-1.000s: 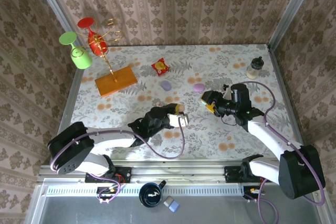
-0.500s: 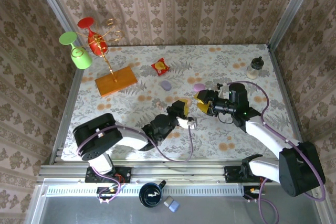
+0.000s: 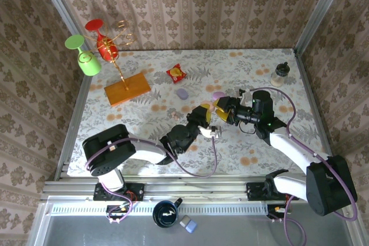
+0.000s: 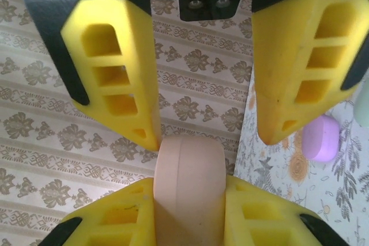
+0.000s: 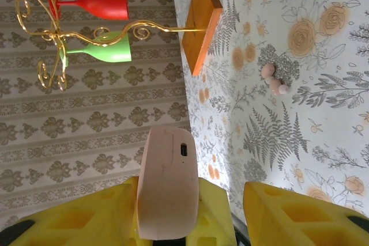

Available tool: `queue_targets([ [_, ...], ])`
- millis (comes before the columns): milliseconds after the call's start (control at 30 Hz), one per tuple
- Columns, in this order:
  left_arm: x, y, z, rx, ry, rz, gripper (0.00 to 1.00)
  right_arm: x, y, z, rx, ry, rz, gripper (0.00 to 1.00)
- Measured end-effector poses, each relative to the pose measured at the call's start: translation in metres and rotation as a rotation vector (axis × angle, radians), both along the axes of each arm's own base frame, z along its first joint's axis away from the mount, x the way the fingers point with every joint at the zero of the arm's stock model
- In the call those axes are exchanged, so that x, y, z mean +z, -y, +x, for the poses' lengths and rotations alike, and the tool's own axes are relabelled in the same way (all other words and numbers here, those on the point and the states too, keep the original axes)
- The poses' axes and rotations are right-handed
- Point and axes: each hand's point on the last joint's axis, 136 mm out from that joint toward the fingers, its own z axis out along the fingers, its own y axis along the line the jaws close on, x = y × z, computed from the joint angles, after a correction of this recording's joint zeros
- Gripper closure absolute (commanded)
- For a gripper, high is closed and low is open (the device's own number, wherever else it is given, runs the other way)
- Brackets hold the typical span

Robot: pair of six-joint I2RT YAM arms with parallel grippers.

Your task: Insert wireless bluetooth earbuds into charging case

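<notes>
Flowery table (image 3: 144, 125) is carrying tiny pink earbuds (image 5: 275, 83), lying in a short row. Left gripper (image 4: 187, 191) is squeezing the pink case (image 4: 187, 171) on its edge, long side pointing at the right gripper (image 4: 211, 140), whose jaws are standing apart around it.

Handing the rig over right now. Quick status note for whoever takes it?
The left gripper is shut on the pink case, whose lid looks closed.
The right gripper is open, with its fingers straddling the case's free end and not clamped.
The earbuds lie loose on the table. A lilac case sits there too.
Done: pink case picked up.
Left: open it, fetch the earbuds, seat them, close the lid.
</notes>
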Motion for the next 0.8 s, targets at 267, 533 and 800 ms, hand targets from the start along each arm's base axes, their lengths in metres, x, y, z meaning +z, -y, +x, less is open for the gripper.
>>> queue_targets([
  [267, 0.001, 0.006, 0.005, 0.016, 0.009, 0.003, 0.80, 0.008, -0.005, 0.003, 0.021, 0.009, 0.049, 0.55],
  [533, 0.001, 0.007, 0.010, 0.044, 0.015, -0.005, 0.79, 0.010, -0.006, 0.003, 0.027, 0.003, 0.063, 0.71],
  [800, 0.001, 0.006, 0.010, 0.052, 0.012, -0.006, 0.51, 0.009, -0.005, 0.003, 0.023, 0.006, 0.058, 0.75],
])
